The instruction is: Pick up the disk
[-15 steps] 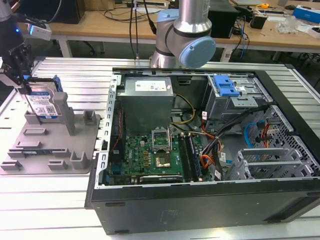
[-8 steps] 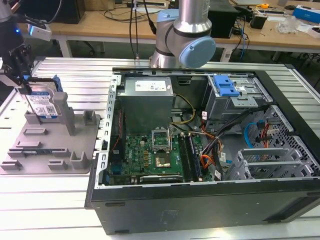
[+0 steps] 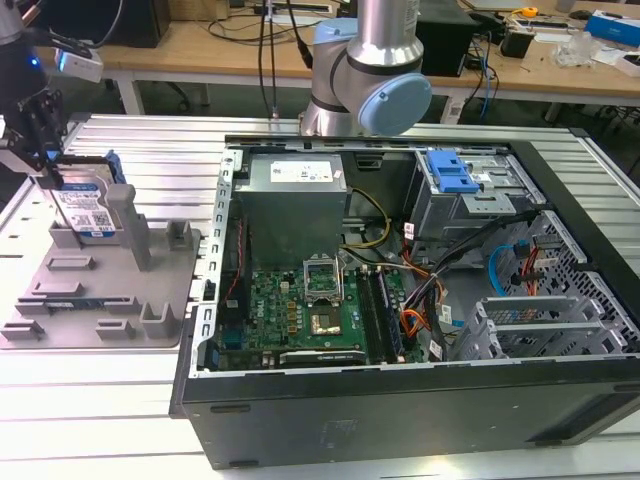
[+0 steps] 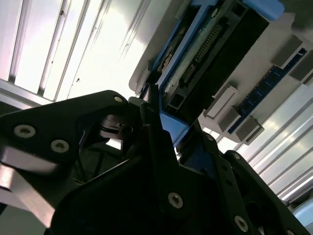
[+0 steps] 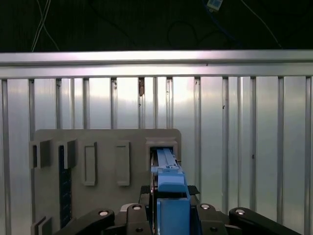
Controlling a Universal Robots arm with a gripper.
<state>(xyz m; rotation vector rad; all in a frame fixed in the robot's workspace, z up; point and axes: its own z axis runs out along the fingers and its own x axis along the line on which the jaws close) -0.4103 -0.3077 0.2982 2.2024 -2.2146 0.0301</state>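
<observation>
The disk (image 3: 92, 208) stands on edge in a slot of the grey holder tray (image 3: 100, 300) at the exterior view's left, its blue-and-white label facing outward and blue rails along its sides. My black gripper (image 3: 56, 180) comes down on its upper edge. In the first wrist view the disk's blue rail (image 5: 168, 178) runs between my fingers (image 5: 195, 190); the gripper (image 5: 171, 192) is shut on it. In the second wrist view the disk (image 4: 205, 56) shows its connector end, with the gripper (image 4: 164, 120) clamped on the blue rail.
An open black computer case (image 3: 400, 410) fills the middle and the exterior view's right, with a motherboard, cables and a blue drive-bay bracket (image 3: 450, 175). The arm's base (image 3: 370, 70) stands behind the case. The ribbed metal table (image 5: 234, 147) surrounds the tray (image 5: 102, 196), with a workbench behind.
</observation>
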